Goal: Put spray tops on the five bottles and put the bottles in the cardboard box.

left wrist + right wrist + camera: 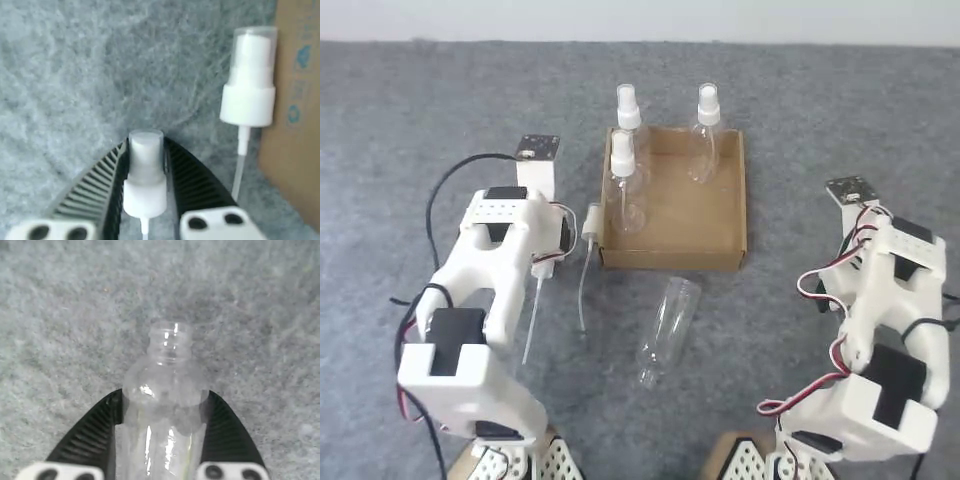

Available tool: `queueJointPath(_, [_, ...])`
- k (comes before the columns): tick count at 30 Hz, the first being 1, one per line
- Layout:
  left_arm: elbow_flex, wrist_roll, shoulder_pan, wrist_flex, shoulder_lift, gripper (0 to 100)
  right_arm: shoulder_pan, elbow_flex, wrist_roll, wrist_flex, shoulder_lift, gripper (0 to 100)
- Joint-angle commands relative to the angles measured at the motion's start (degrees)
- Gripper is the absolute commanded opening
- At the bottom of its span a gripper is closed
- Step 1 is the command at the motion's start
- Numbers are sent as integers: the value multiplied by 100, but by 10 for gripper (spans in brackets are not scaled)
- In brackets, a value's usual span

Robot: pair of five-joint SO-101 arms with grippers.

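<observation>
Fingers (100, 192) of the left gripper (145, 144) were clenched on a held spray top (145, 185), one ribbed black pad on each side of its white collar and its frosted cap poking out past the tips. Just beside it a loose spray top (248, 95) lay on the grey felt table (800, 120) with its thin tube trailing back toward the arms, right along the left outer wall of the cardboard box (295, 125). Only a narrow strip of felt separated that wall from the gripper. Over on the right gripper (165, 395), the fingers (95, 437) were grasping a held bottle (167, 405) by its shoulders, with the bare open neck pointing away over plain felt. From above, a lying bottle (668, 318) rested uncapped on its side just in front of the box's near wall, between the two arms. Three capped bottles sat at the box: a near-left bottle (626, 195) inside by the left wall, a far-right bottle (704, 145) against the far edge, and a corner bottle (630, 125) at the far left corner, inside or just behind, I couldn't tell. A wide stretch of felt lay between the box's right wall and the right arm.
</observation>
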State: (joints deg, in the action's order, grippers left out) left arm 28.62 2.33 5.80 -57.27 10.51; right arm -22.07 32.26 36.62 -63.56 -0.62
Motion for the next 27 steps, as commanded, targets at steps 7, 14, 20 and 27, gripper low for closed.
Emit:
queueJointPath(7, [303,-9,18,-422,-2576,11,-31,9,26,-365,1736,80])
queueJointPath(14, [585,114,-18,-791,-5029,11,857,35,-809,-418,3169,79])
queueJointPath(20, [136,185,62,-1389,-6514,11,2826,35,-1952,-347,4215,27])
queueJointPath(27, [-681,-44,607,-1433,-7086,11,5270,53,-2716,488,4593,6])
